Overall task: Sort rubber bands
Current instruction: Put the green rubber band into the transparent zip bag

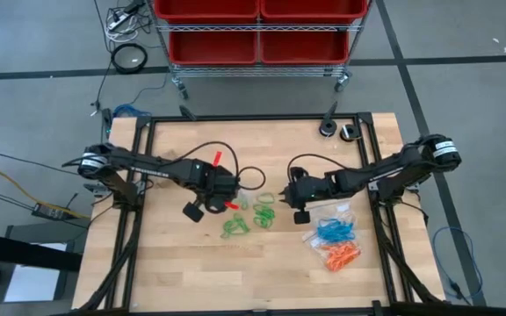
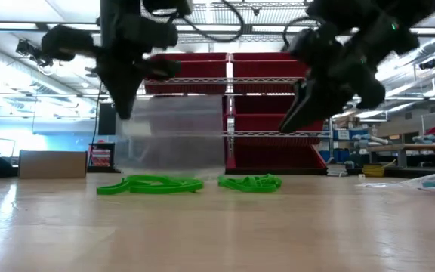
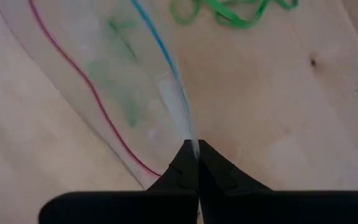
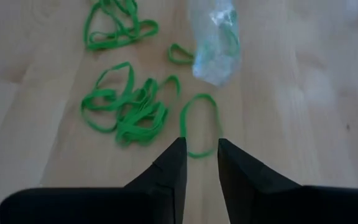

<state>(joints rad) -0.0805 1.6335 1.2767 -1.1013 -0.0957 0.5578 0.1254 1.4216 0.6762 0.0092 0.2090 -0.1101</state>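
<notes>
Green rubber bands lie loose on the wooden table in two heaps, also seen as green rubber bands. My left gripper is above them, shut on a clear plastic bag with a pink and a blue strip along its mouth. My right gripper slants down from the table's right, its fingers a little open and nothing between them. It hovers just short of a single green loop. My left gripper pinches the clear bag's mouth edge beside the blue strip between its two fingers. The fingers come from above, pointing down. The bag hangs below them; I cannot tell whether its lower end reaches the table.
Near the right edge lie a clear bag with blue bands and one with orange bands. A black cable loop lies between the arms. Two small round things sit at the far right. A rack with red bins stands beyond the table.
</notes>
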